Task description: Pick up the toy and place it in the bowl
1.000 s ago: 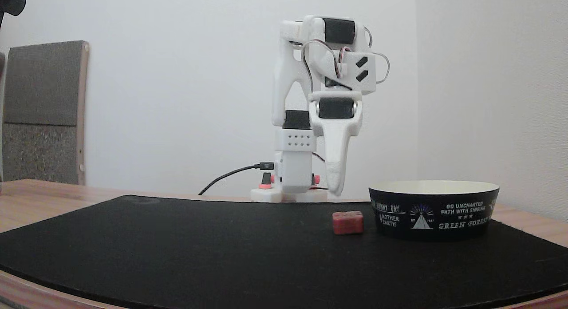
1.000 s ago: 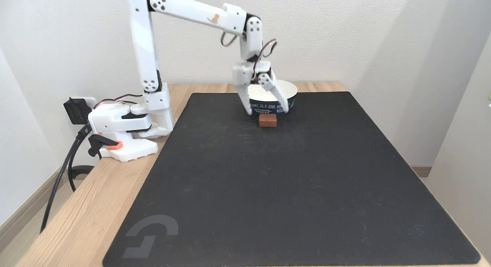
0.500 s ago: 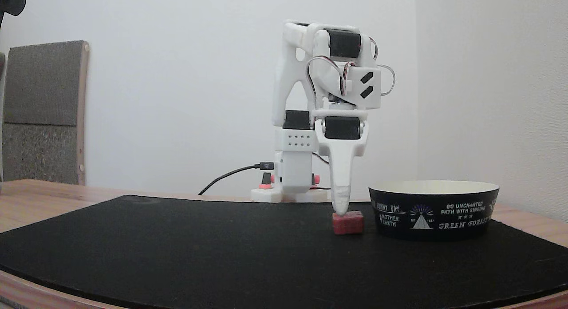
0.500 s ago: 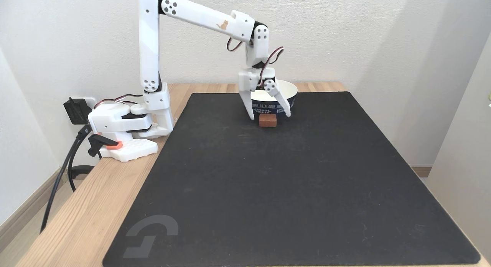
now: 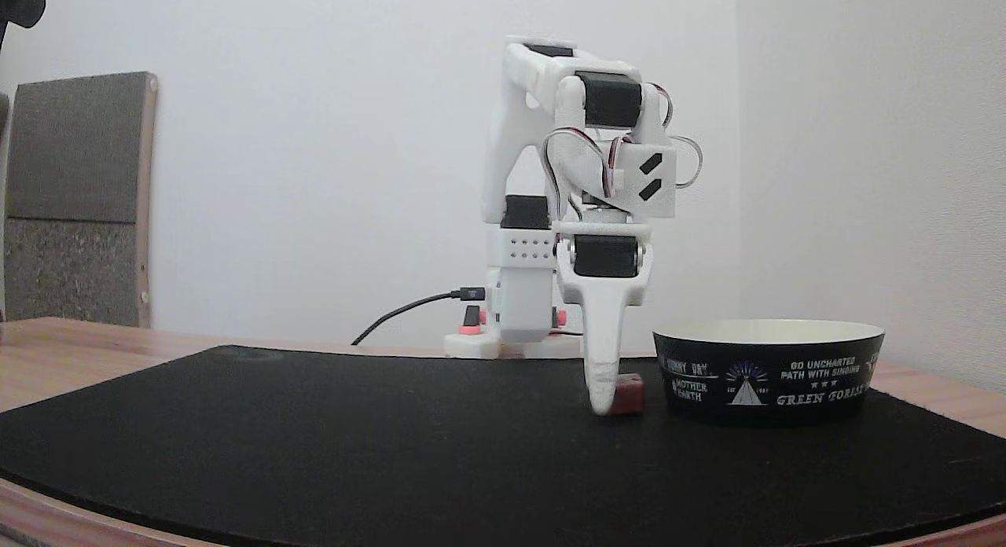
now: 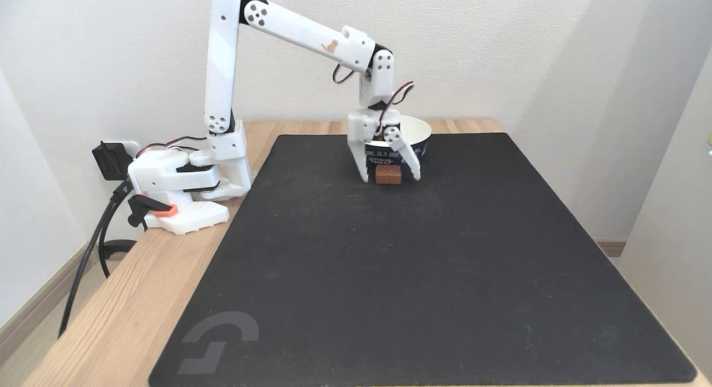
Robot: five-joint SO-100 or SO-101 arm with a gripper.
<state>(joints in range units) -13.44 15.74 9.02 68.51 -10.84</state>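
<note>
Your toy (image 6: 387,174) sits flat on the black mat (image 6: 423,276), just in front of the bowl (image 6: 424,132) in a fixed view. In the low side-on fixed view the toy (image 5: 630,394) is half hidden behind a white finger, only its right part showing, just left of the bowl (image 5: 769,372). Toy and bowl look close but apart there; a thin strip of mat shows between them.

Your gripper (image 6: 391,175) is down at mat level, straddling the toy. Jaws are parted, wider than the toy: one finger stands just left of it, the other angles down to its right. Small gaps show on both sides, so nothing is gripped. Toy is between the fingers, not lifted. In the side-on view the gripper (image 5: 603,405) lines up edge-on, so the opening can't be read from there; the fingertip reaches down to the mat surface or very near it, can't tell if touching.

Bowl is upright, black outside with white print and a tent emblem, cream inside. Its interior can't be seen from the low view; what shows of it from the raised view is bare cream.

The arm (image 6: 300,31) reaches from its base (image 6: 178,178) at the left edge of the wooden table (image 6: 128,303), elbow high, wrist pointing straight down. A black cable (image 6: 89,253) runs off the table edge by the base.
</note>
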